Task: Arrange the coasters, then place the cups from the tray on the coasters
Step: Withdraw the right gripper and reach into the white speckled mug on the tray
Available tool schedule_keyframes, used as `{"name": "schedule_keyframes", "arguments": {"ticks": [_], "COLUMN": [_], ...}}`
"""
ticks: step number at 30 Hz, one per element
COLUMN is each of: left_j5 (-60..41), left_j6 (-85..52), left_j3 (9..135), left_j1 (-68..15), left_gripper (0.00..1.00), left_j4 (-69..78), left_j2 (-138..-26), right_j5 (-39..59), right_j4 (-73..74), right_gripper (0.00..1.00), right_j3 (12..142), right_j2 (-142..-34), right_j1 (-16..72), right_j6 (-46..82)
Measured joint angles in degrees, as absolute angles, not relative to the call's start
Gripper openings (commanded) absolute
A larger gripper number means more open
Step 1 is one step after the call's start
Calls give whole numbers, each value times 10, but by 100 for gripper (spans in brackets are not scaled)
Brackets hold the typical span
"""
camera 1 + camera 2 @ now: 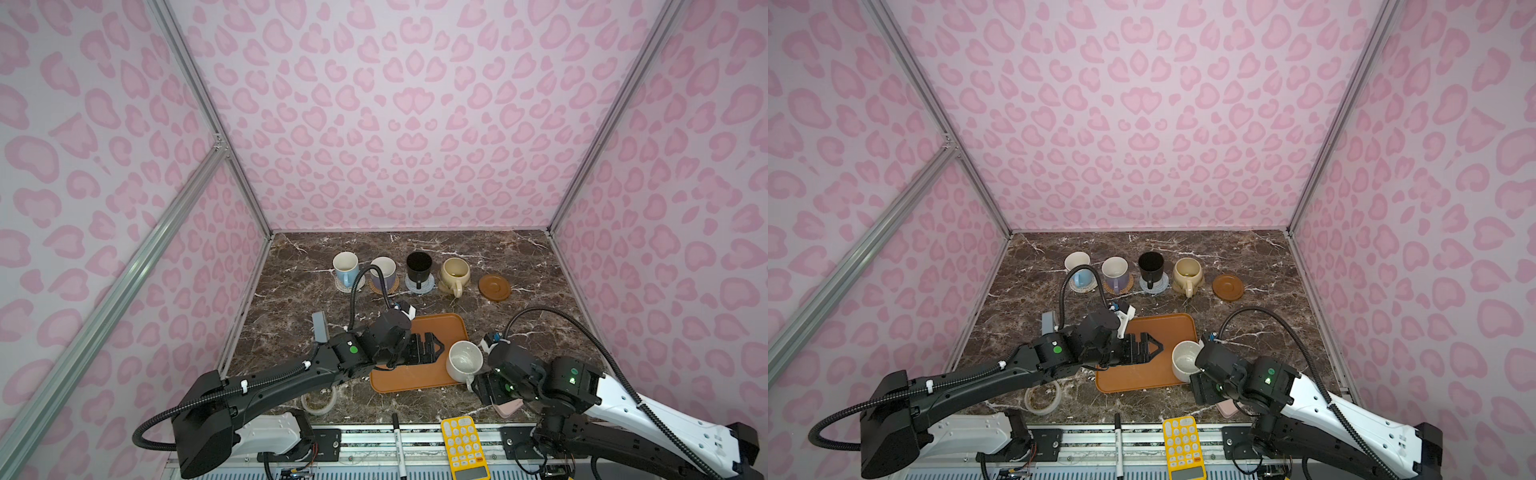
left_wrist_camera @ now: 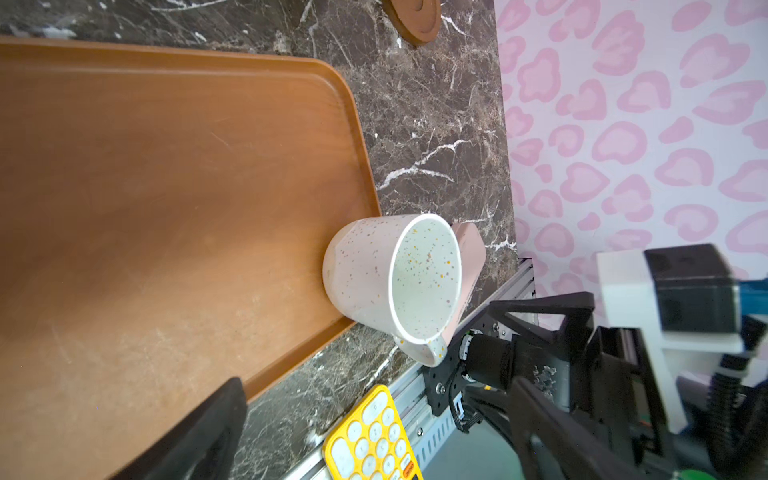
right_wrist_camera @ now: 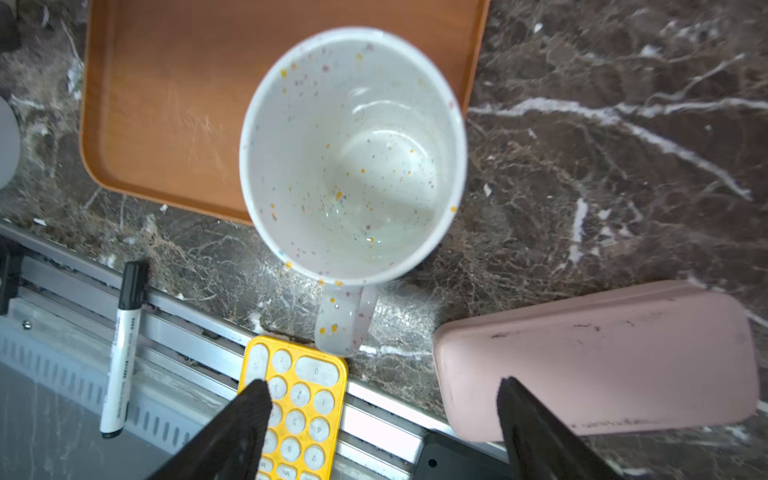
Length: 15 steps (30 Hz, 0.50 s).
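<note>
A white speckled cup (image 1: 464, 360) (image 3: 353, 153) stands at the front right corner of the orange-brown tray (image 1: 440, 328) (image 2: 166, 187), with its handle toward the table's front edge. My right gripper (image 1: 487, 394) (image 3: 381, 384) hangs open just in front of that handle, holding nothing. My left gripper (image 1: 439, 351) (image 2: 376, 386) is open over the tray, to the left of the cup. At the back, the light blue (image 1: 345, 268), lavender (image 1: 383, 270), black (image 1: 419, 268) and cream-yellow (image 1: 455, 274) cups stand on coasters. The brown wooden coaster (image 1: 494, 286) lies bare at the right end of the row.
A pink flat case (image 3: 602, 357) lies at the front right beside my right gripper. A yellow keypad (image 1: 463, 446) and a marker (image 1: 398, 440) rest on the front rail. A clear tape roll (image 1: 319, 401) sits front left, and a grey block (image 1: 320, 326) left of the tray.
</note>
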<state>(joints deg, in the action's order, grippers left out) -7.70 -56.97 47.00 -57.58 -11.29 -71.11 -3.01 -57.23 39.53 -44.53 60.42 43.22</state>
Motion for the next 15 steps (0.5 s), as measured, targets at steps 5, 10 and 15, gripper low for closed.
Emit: {"name": "schedule_keyframes", "arguments": {"ticks": [5,10,15], "left_j5": [-68,-52,-28], "left_j6": [-579,-590,-608], "left_j3": [465,455,435], "left_j1": [-578,-580,-580], "left_gripper": [100,100,99], "left_j4": [-104,-89,-84], "left_j2": [-710,-706,-691], "right_j5": [-69,-110,-120], "right_j4": [-512,-473,-436], "right_gripper": [71,63,57], "right_j3": [361,351,337], "right_j2": [-484,-533,-562], "right_j1": [642,648,648], "right_j6": [475,488,489]}}
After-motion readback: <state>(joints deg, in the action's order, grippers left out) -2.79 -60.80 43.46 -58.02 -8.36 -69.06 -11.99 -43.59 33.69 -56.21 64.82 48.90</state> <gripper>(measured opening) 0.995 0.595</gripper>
